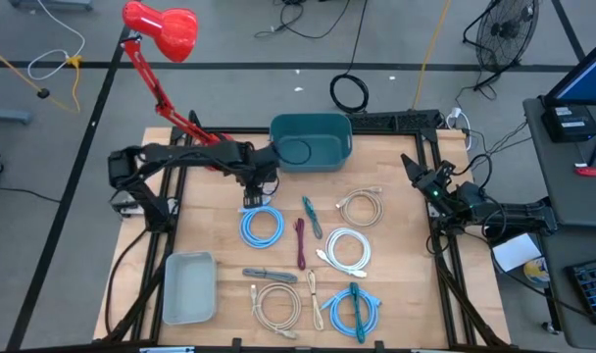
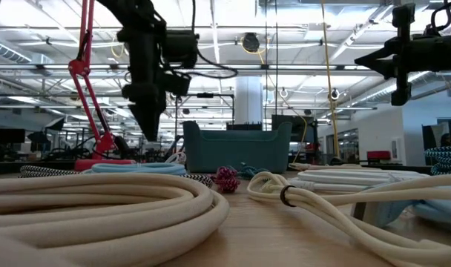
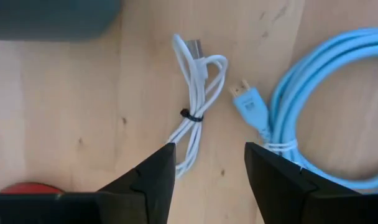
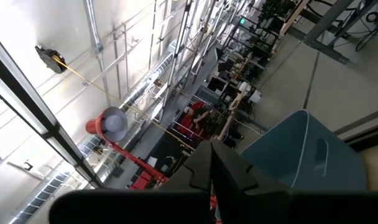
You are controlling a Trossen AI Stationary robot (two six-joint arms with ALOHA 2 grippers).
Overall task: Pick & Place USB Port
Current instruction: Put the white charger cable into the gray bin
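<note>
A small white USB cable (image 3: 195, 93), bundled with a black tie, lies flat on the wooden table beside a light blue coiled cable (image 3: 326, 112). My left gripper (image 3: 209, 165) is open and hovers above the white cable's lower end, one finger on either side, touching nothing. In the high view my left gripper (image 1: 251, 191) sits just off the teal bin's front-left corner. My right gripper (image 1: 413, 167) waits, shut, raised over the table's right side.
Several coiled cables lie across the table's middle: cream ones (image 1: 360, 208), a white one (image 1: 347, 248), a blue-teal one (image 1: 355, 309), and a maroon one (image 1: 300, 243). A grey tray (image 1: 188, 286) sits near the left front. A red lamp (image 1: 161, 27) stands at the far left.
</note>
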